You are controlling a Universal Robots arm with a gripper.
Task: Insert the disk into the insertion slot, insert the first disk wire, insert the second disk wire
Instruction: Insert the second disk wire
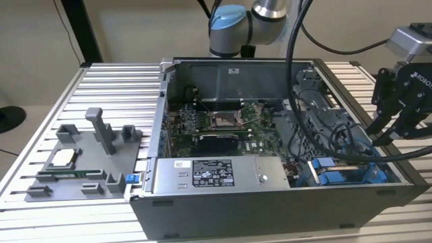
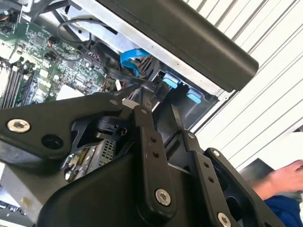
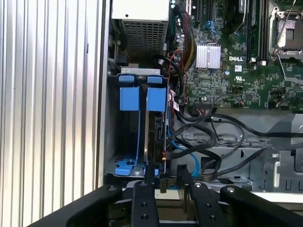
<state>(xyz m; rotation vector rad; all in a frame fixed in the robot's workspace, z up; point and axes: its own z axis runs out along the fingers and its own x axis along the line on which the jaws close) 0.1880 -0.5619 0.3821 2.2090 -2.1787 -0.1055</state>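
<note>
Disk (image 3: 157, 132) already seated on edge in slot (image 3: 122, 142), long axis running straight away from claw (image 3: 164, 175). I have claw hovering off slot's end. Black wires (image 3: 214, 137) loop just beside slot. Claw is apart.

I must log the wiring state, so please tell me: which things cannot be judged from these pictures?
- The disk: edge-on in the first wrist view; the gripper covers one end, so plugged wires are unclear.
- The insertion slot: black cables cross it in the exterior view.
- A person's hand: blurred, cut by the second wrist view's edge.
</note>
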